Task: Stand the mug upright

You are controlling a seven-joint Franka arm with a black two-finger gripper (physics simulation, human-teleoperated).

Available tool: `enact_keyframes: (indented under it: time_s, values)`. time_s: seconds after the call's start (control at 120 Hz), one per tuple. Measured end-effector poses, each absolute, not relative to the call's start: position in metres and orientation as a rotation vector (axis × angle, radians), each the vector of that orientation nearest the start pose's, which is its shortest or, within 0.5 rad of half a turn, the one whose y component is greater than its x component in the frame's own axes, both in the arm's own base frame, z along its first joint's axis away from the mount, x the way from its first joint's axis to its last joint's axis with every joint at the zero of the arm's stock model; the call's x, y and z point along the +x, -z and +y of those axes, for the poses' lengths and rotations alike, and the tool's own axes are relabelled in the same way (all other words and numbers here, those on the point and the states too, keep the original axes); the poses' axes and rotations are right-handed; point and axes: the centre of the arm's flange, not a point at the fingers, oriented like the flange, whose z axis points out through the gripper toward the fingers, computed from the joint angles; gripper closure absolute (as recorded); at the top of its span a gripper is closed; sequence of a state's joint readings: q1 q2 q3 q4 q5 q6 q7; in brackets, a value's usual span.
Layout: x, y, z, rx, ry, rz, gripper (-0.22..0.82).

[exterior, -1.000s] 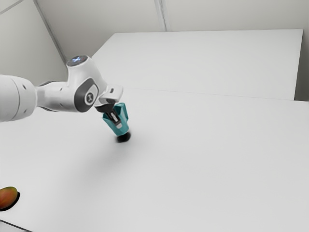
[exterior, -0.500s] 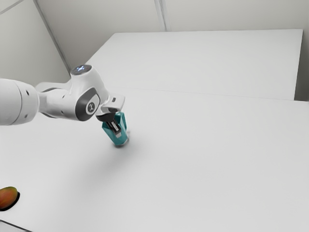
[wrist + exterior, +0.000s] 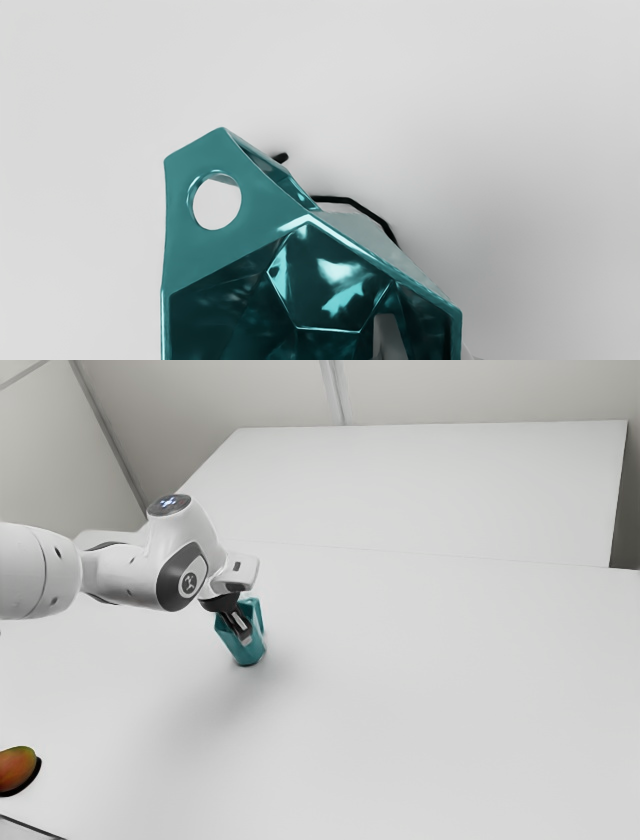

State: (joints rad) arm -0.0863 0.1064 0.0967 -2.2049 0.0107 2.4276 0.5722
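1. Mug, blue-green and shiny, is on the white table, left of the middle in the exterior view. Its bottom is down and its open top is up, by the gripper. I can't tell if it stands all the way straight.

2. The gripper points down at the mug and reaches its top part. I can't tell if it is spread, pressed together or pinching the mug's side.

3. The wrist view looks down into the mug. The inside has many flat, shiny sides. A flat part with a round hole sticks out from the mug's side.

4. A dark bent line is just beside the mug there. I can't tell what it is.

5. The white arm comes in from the exterior view's left.

6. An orange and green fruit is near, at the exterior view's left edge, well apart from the mug.

7. A big white flat thing is at the far side.
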Motion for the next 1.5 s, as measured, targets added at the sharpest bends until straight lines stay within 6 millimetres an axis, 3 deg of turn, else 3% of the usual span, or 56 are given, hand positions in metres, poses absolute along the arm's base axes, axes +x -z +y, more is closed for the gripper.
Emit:
enact_keyframes:
  time_s: [0.558, 0.875, 1.075, 1.175, 1.283, 1.5]
  values:
    - [0.557, -0.349, 0.004, -2.966, 0.178, 0.853, 0.42]
    - [0.562, -0.374, -0.006, -2.950, 0.249, 0.865, 0.37]
    - [0.573, -0.408, -0.012, -2.935, 0.321, 0.871, 0.35]
    - [0.586, -0.442, -0.016, -2.925, 0.368, 0.869, 0.31]
    - [0.603, -0.487, -0.017, -2.927, 0.396, 0.848, 0.20]
    - [0.629, -0.552, 0.015, -3.037, 0.275, 0.636, 0.07]
